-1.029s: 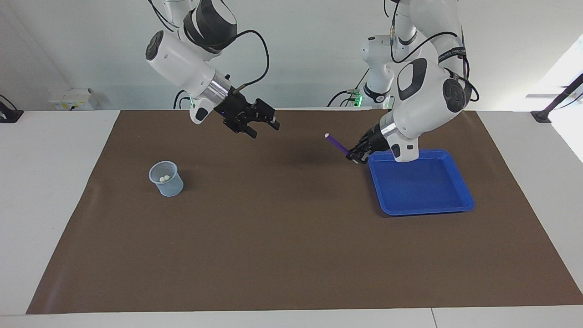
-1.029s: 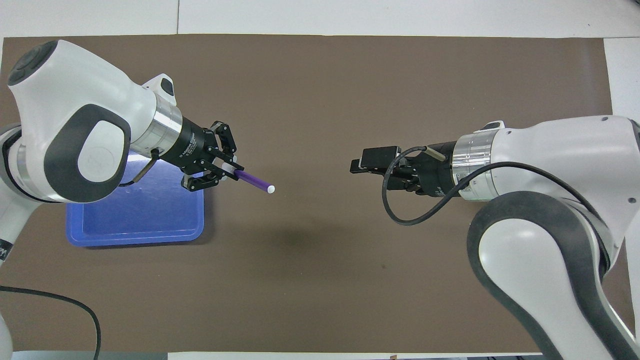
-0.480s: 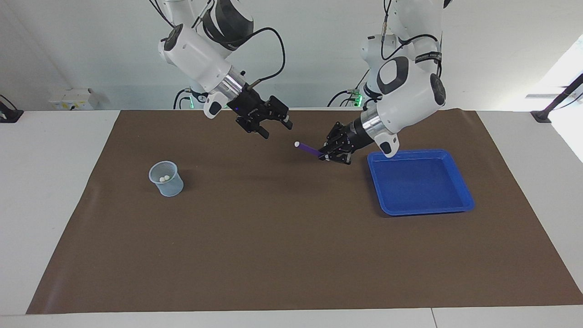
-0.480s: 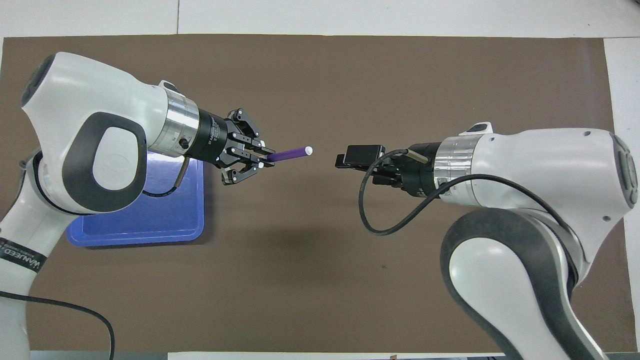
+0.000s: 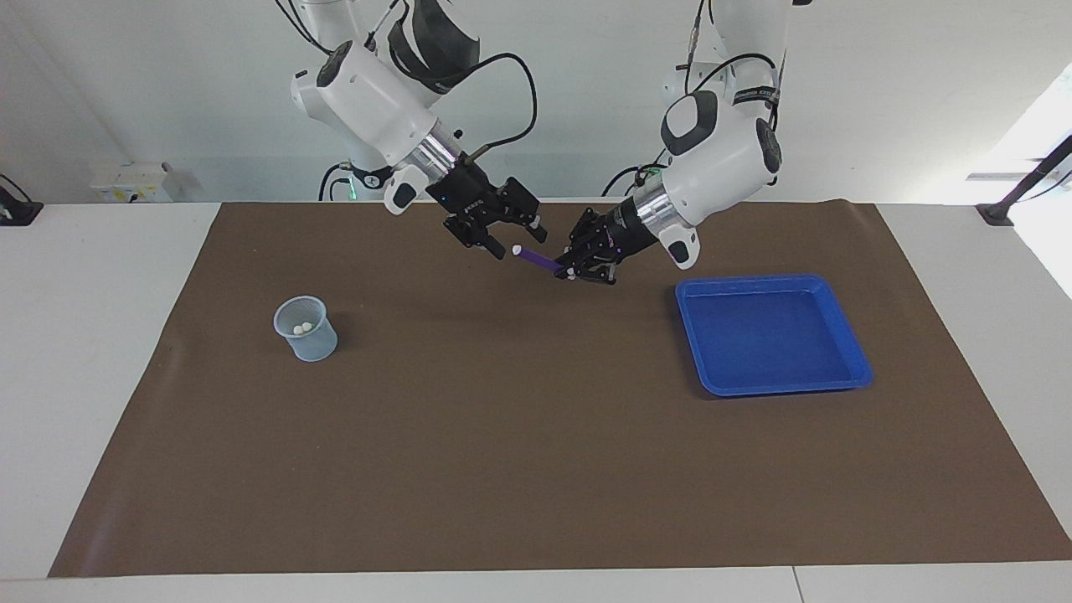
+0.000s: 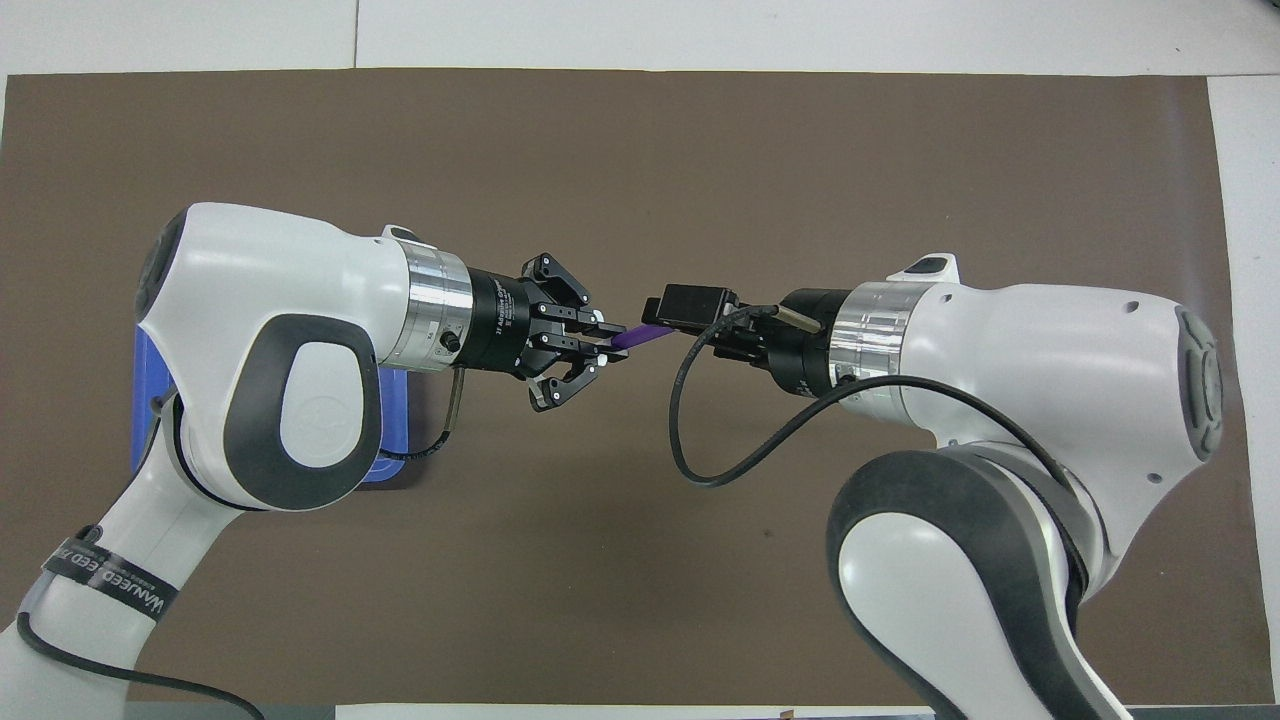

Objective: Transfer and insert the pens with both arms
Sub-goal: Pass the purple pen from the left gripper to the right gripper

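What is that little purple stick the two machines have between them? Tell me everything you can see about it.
It is a slim purple pen with a whitish tip, plastic by the look of it. The left gripper is shut on its purple end and holds it tilted in the air over the brown mat, white tip raised toward the right gripper, whose fingers stand apart around that tip. Whether they touch it cannot be told.

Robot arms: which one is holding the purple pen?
The left gripper: its jaws are shut on the purple pen. The right gripper is just by the pen's white tip, jaws open.
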